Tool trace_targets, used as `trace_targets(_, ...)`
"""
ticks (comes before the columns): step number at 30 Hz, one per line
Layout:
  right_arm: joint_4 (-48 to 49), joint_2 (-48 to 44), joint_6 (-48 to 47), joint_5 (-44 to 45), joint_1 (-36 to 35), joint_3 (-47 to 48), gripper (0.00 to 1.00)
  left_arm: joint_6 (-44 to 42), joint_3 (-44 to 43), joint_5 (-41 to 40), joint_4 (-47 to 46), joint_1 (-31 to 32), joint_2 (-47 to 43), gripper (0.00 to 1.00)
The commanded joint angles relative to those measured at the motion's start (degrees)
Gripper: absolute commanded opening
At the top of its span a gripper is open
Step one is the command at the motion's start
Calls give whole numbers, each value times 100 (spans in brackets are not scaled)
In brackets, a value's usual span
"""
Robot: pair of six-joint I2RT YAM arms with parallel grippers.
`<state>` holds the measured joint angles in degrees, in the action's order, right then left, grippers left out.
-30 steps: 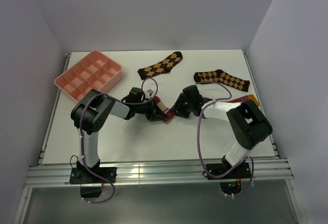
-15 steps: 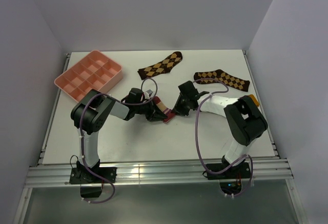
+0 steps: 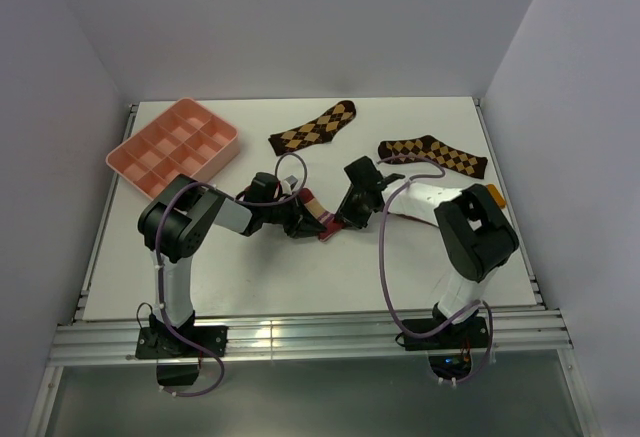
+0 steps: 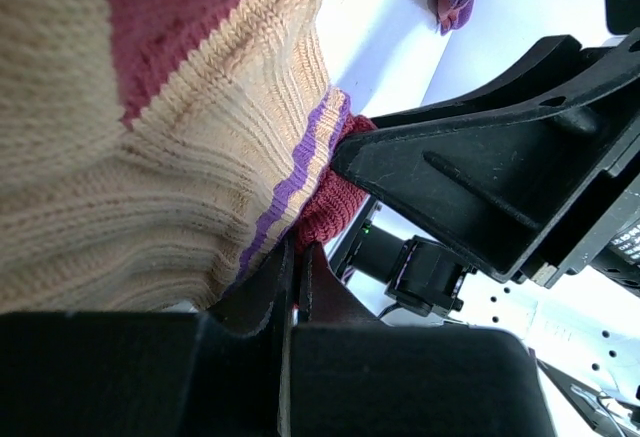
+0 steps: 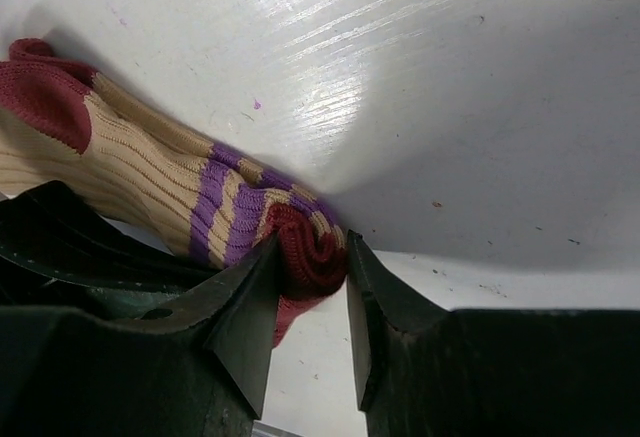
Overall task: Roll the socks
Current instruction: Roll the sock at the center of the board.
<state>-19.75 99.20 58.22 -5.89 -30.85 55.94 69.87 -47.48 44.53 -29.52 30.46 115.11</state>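
A pink tray [image 3: 172, 147] sits at the far-left corner of the counter [image 3: 300, 277]; the left jaws lie low near the counter's middle, closed narrow on the maroon end of the tan sock [image 3: 320, 215]; the right jaws meet it from the right, pinched on its maroon cuff edge beside the purple stripes; the crimson sock [image 3: 492, 193] lies by the right edge, mostly hidden under the right arm. Rolling the tan sock looks under way; next, I judge, the cuff wants folding over the bundle without the left grip slipping.
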Motion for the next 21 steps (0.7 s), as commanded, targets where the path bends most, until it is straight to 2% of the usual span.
trace_targets(1,-416,170,120,62,-123,233,38,-236,134,-463,244,-31,-24,1)
trace_targets(3,-521,223,120,149,-132,294,31,-280,143,-472,245,-31,-59,1)
trace_targets(7,-837,337,32,193,-132,513,0,-500,108,-665,455,-31,-173,1)
trace_targets(11,-1363,547,-100,272,-140,891,0,-920,20,-928,902,-14,-392,7)
trace_targets(15,-1786,785,-249,352,-140,1252,0,-1343,-103,-1306,1350,30,-690,27)
trace_targets(21,-2208,1084,-425,378,-140,1709,0,-2028,-86,-2009,1746,127,-1315,48)
